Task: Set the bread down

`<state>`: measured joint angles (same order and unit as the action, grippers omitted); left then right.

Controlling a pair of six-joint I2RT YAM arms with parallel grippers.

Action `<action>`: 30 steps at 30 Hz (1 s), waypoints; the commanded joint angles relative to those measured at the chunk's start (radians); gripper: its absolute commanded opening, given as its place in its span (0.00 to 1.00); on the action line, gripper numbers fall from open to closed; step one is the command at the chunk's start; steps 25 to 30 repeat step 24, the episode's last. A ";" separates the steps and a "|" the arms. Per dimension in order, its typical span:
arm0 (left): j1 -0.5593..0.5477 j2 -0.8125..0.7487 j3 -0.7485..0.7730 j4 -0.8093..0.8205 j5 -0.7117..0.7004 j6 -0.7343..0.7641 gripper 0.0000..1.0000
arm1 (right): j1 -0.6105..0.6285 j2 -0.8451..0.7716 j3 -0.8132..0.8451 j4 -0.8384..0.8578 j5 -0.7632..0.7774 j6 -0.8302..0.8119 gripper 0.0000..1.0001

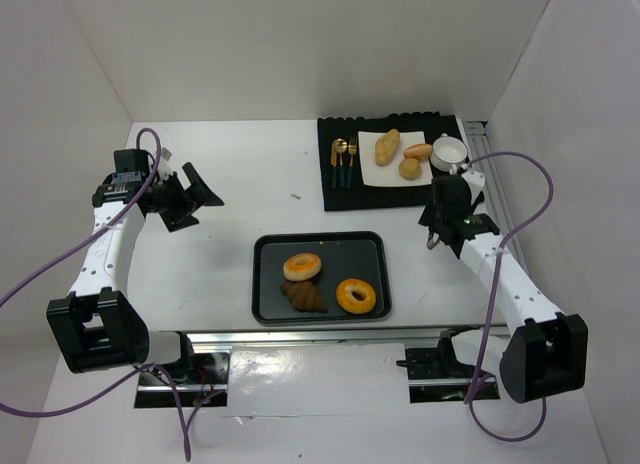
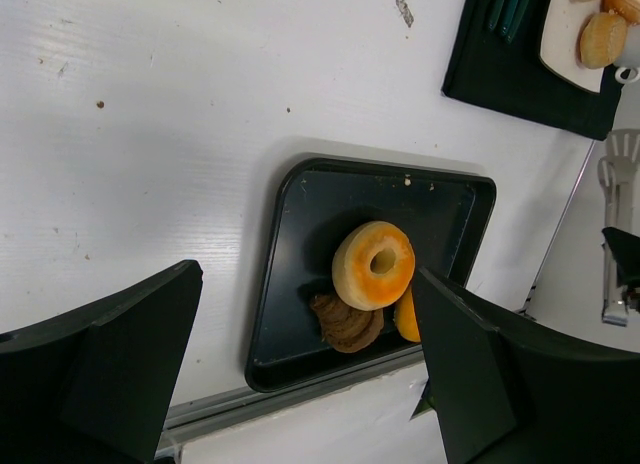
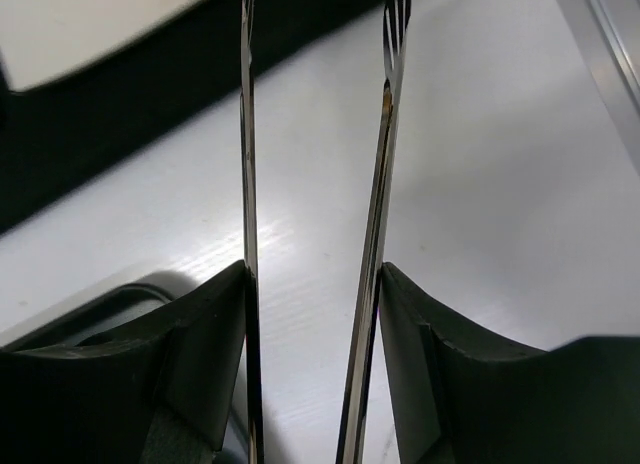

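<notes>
The right hand (image 1: 443,212), pinching metal tongs (image 3: 379,184), is nearer the elongated loaf (image 1: 387,147), which lies beyond-left of it, long axis near-to-far.

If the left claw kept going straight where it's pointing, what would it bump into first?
Probably the pale ring-shaped pastry on the black tray: in the wrist view it sits right between the open left claw's fingers. Depth is unclear, so it could touch the tray first.
</notes>
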<state>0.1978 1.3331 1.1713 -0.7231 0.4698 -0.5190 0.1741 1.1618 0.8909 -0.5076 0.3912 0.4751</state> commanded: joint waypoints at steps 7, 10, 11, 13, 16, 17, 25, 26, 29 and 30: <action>0.003 0.015 -0.001 0.016 0.039 0.028 1.00 | 0.014 0.019 -0.239 0.217 0.111 0.112 0.67; 0.003 0.006 0.008 0.016 0.039 0.028 1.00 | 0.024 0.061 -0.221 0.186 0.110 0.147 0.96; 0.003 0.006 0.008 0.016 0.039 0.028 1.00 | 0.024 0.076 -0.196 0.155 0.144 0.160 1.00; 0.003 -0.003 0.008 0.016 0.039 0.028 1.00 | 0.033 0.088 -0.112 0.054 0.190 0.183 1.00; 0.003 -0.003 0.008 0.016 0.039 0.028 1.00 | 0.033 0.098 0.007 -0.050 0.270 0.183 1.00; 0.003 -0.003 0.008 0.016 0.039 0.028 1.00 | 0.033 0.098 0.035 -0.074 0.291 0.183 1.00; 0.003 -0.003 0.008 0.016 0.039 0.028 1.00 | 0.033 0.029 0.076 -0.060 0.272 0.137 1.00; 0.003 -0.003 0.008 0.016 0.039 0.028 1.00 | 0.033 0.029 0.076 -0.060 0.272 0.137 1.00; 0.003 -0.003 0.008 0.016 0.039 0.028 1.00 | 0.033 0.029 0.076 -0.060 0.272 0.137 1.00; 0.003 -0.003 0.008 0.016 0.039 0.028 1.00 | 0.033 0.029 0.076 -0.060 0.272 0.137 1.00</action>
